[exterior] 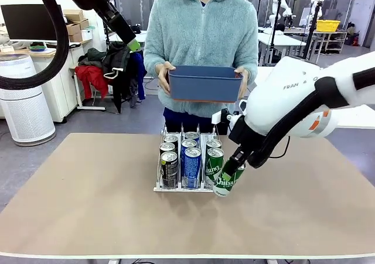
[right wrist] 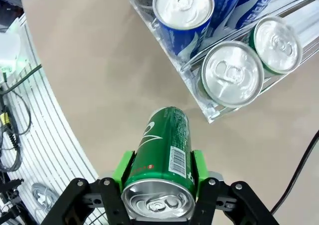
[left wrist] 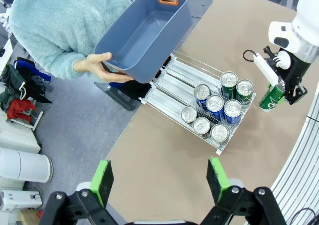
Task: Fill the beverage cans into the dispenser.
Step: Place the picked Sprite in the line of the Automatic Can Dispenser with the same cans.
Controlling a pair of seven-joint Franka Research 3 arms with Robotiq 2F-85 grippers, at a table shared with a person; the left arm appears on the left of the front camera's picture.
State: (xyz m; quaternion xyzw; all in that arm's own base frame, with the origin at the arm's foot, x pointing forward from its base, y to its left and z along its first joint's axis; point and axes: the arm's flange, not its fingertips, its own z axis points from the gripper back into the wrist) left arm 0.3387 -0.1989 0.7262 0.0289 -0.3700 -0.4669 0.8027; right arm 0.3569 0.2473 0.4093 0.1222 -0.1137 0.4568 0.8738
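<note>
Right tool (right wrist: pixel 158 177) clamped on tilted green can (right wrist: pixel 164 145) beside dispenser (exterior: pixel 158 185); left tool (left wrist: pixel 159 177) wide open, empty.

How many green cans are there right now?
3: two green cans stand in the dispenser's right lane, front and behind; the third is tilted in the right gripper beside it.

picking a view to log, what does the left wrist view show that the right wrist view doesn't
Left wrist view alone: the person's hands holding the blue bin past the far end of the dispenser, the rack's bare far lanes, and the open left gripper above the table. Right wrist view alone: the barcode on the green can, seen up close. Both: the right gripper shut on that can beside the rack's near corner.
</note>
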